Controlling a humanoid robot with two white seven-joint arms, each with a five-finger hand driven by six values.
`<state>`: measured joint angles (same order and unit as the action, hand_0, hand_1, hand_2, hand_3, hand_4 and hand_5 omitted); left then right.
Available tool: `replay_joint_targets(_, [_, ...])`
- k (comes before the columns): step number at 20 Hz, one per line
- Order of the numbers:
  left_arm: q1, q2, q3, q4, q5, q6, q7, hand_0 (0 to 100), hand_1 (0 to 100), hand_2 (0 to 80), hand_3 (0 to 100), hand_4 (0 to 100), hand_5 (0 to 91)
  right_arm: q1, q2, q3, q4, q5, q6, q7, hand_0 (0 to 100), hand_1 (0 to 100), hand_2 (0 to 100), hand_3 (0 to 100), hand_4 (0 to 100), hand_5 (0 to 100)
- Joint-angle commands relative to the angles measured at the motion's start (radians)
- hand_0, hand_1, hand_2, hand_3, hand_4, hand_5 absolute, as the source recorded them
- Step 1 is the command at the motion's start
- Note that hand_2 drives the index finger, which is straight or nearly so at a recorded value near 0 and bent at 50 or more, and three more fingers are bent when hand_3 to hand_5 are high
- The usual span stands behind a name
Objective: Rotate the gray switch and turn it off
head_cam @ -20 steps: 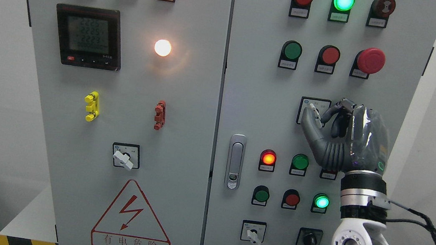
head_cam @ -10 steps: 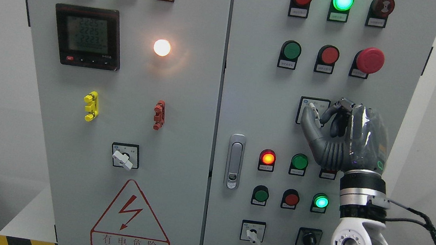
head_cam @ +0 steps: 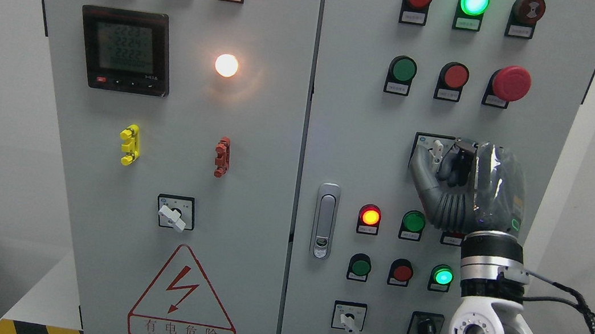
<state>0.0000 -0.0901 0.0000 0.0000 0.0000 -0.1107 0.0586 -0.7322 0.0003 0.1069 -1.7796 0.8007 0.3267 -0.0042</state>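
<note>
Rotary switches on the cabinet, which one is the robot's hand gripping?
The gray rotary switch on the right door's middle, pinched by the right hand; the others stand untouched.

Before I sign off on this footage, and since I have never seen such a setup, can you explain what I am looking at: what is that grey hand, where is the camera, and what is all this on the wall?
The picture comes from a camera on a humanoid robot's head, facing a grey electrical cabinet with two doors. The dark hand with fingers is the robot's right hand; its arm comes in from the lower right. The left arm is out of view.

The left door carries three lit lamps, a digital meter, a white lamp, a small white rotary switch and a red triangular warning sign.

The right door has red and green lamps and buttons, a big red mushroom button, a door latch and more rotary switches.

The right hand's fingers are closed around the gray switch, whose handle points roughly upward. Nothing else is held.
</note>
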Motion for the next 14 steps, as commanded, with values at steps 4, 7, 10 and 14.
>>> replay_joint_targets(4, [-0.009,0.000,0.008,-0.025,0.020,-0.001,0.000,12,39,0.0,0,0,0.0,-0.003,0.018,0.004,0.000,0.000,0.000,-0.003,51,48,73,100,100,100])
replay_joint_targets(7, [-0.009,0.001,0.008,-0.025,0.020,-0.001,0.000,12,39,0.0,0,0,0.0,-0.006,0.018,0.004,0.000,0.000,0.000,-0.003,52,46,73,100,100,100])
replay_joint_targets(10, [-0.009,0.000,0.008,-0.025,0.020,-0.001,0.000,12,39,0.0,0,0,0.0,-0.007,0.018,0.004,-0.001,0.000,0.000,-0.003,52,45,73,100,100,100])
replay_joint_targets(14, [-0.009,0.000,0.008,-0.025,0.020,-0.001,0.000,12,39,0.0,0,0,0.0,-0.007,0.018,0.004,-0.001,0.000,-0.002,-0.005,50,44,73,100,100,100])
